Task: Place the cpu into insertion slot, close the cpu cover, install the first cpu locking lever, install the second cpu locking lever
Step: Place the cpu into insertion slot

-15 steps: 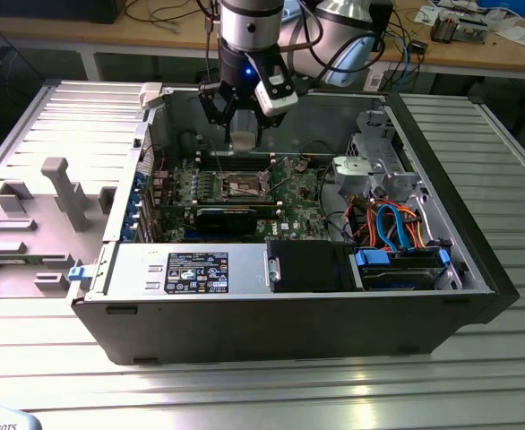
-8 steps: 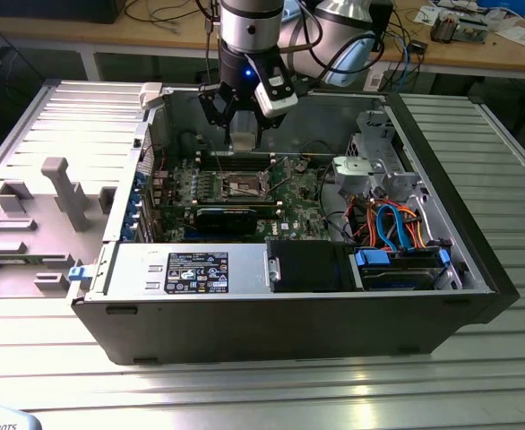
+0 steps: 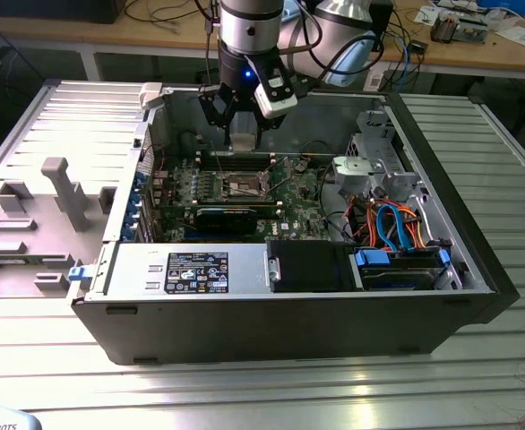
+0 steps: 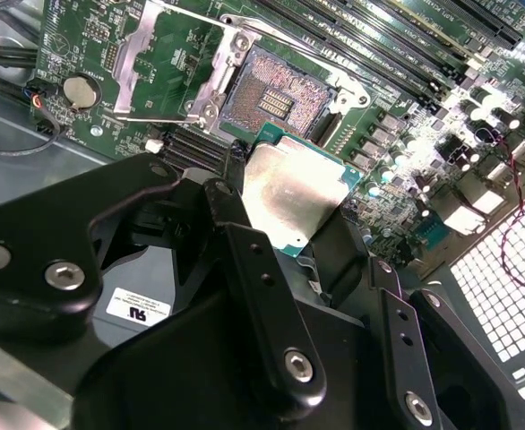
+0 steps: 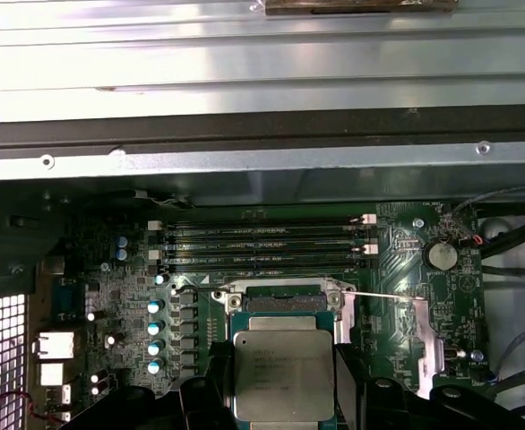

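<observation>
My gripper [image 3: 242,133] hangs inside the open computer case, shut on the cpu [image 3: 243,141]. In both wrist views the cpu [image 4: 289,190] [image 5: 283,372] is a silver-grey square chip clamped flat between the black fingers [image 4: 245,242]. It floats above the green board, apart from it. The insertion slot [image 4: 276,94] [image 3: 245,185] lies just beyond the chip, its brownish-gold centre bare. In the first wrist view the chip hides most of the slot [image 5: 280,302]. The cpu cover [image 4: 168,58] [image 5: 426,340] is swung open to the slot's side. Thin wire levers stand raised beside it.
Long memory slots [image 5: 262,244] run beside the socket. A long black card [image 3: 231,218] sits nearer the case front. Orange and blue cables [image 3: 392,224] and drive bays fill the exterior view's right. The case walls [image 3: 271,309] ring the board. A grey tray with part holders lies on the left.
</observation>
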`<control>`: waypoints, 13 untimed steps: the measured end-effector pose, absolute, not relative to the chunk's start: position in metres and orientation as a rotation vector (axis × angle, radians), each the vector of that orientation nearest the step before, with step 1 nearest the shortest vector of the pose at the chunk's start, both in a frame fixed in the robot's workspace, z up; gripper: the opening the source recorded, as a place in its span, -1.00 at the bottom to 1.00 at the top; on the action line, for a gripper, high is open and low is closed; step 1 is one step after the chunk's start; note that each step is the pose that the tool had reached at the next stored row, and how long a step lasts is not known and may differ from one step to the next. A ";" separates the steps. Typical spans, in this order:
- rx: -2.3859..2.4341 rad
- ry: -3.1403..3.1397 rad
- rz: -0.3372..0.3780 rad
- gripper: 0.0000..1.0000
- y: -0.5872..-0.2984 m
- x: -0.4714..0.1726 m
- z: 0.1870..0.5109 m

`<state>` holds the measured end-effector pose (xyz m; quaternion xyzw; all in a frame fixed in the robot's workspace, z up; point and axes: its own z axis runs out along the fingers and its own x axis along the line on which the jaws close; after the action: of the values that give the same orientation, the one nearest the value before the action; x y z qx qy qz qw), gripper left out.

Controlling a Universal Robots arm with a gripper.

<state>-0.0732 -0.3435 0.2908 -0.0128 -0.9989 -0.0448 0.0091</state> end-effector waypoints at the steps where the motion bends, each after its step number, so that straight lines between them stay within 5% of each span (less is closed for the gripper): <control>1: -0.040 -3.120 -0.140 0.08 -0.344 -0.073 0.291; 13: -0.040 -3.120 -0.140 0.08 -0.344 -0.074 0.287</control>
<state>-0.0741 -0.3435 0.2867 -0.0128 -0.9989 -0.0448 0.0091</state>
